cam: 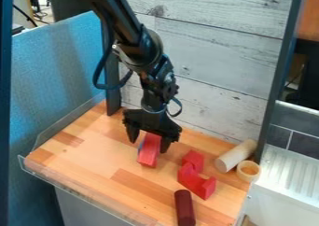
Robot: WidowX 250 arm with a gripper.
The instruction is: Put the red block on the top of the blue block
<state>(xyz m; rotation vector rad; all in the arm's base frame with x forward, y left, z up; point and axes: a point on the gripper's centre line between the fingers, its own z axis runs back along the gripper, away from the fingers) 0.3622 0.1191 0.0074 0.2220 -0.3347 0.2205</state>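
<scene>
We judge the placing step nearly done: the red block seems to lie over the blue block, a sliver of which shows along one side. The gripper straddles them, jaws apart and apparently released. Next we should lift straight up, nudging neither block.

Smooth wood on the table, faintly satiny; rough-grained planks on the wall; matt, cloth-like panel at left; glossy, plastic-looking arm; smooth, matt-looking red block.
</scene>
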